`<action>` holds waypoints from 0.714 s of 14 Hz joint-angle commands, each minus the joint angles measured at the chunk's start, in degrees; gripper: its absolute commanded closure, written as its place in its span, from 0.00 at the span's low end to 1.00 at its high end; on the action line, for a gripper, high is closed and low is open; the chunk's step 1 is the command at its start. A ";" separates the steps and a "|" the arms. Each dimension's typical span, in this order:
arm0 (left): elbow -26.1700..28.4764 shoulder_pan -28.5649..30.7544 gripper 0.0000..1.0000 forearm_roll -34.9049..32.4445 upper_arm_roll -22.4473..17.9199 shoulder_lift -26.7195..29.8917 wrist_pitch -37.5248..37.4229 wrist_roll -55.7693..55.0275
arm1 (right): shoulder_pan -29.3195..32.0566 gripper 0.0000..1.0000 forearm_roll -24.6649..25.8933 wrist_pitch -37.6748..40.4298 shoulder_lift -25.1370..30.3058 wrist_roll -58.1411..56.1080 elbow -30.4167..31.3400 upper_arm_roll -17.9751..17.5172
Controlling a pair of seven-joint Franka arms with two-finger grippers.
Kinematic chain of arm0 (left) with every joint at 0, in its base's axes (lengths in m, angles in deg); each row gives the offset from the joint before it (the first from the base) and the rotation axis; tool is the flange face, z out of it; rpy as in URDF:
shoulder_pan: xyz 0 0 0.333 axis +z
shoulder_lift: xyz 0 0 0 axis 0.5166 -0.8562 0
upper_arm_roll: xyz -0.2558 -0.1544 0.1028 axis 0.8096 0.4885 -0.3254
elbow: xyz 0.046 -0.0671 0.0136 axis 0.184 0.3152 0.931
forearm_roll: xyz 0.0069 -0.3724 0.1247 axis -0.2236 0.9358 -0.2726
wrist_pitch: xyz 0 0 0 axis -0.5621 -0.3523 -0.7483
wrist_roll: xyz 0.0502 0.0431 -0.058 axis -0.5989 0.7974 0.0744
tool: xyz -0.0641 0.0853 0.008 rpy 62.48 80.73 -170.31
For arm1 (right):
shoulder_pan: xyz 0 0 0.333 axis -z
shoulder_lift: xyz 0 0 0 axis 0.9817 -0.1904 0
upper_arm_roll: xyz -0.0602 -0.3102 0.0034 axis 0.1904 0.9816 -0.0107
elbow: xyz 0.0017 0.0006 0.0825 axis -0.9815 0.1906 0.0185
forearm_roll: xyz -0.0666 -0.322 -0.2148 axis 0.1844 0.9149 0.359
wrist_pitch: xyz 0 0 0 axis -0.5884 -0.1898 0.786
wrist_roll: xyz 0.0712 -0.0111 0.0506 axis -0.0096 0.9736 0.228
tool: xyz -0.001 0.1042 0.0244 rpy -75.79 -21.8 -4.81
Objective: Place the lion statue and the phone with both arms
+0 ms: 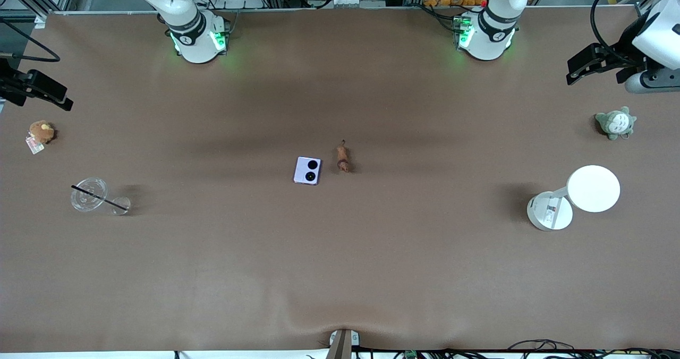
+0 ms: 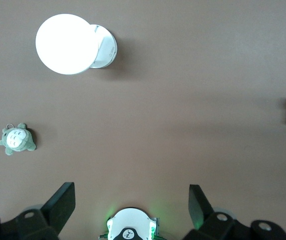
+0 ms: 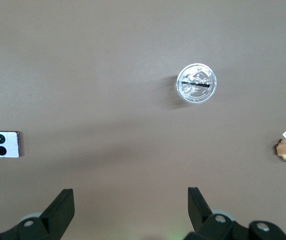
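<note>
Mid-frame in the front view, the lavender phone (image 1: 307,170) lies flat on the brown table (image 1: 340,274), lenses up, with the reddish-brown lion statue (image 1: 343,158) just beside it, apart from it, toward the left arm's end. The left pincer (image 1: 589,64) hangs released at the frame's upper right edge, above a grey-green plush (image 1: 615,123) and a white lamp (image 1: 576,197); its wrist view shows fingers (image 2: 61,205) spread wide, holding nothing. The right pincer (image 1: 40,91) waits released at the upper left edge, over a brown plush (image 1: 41,132), fingers (image 3: 62,209) likewise parted. A clear cup with a black straw (image 1: 91,194) stands at lower left.
</note>
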 commanded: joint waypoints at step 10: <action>-4.44 -0.28 0.00 0.03 -0.11 -5.06 -0.16 -0.28 | 1.99 0.00 0.05 -0.13 -0.06 0.88 -0.07 -1.00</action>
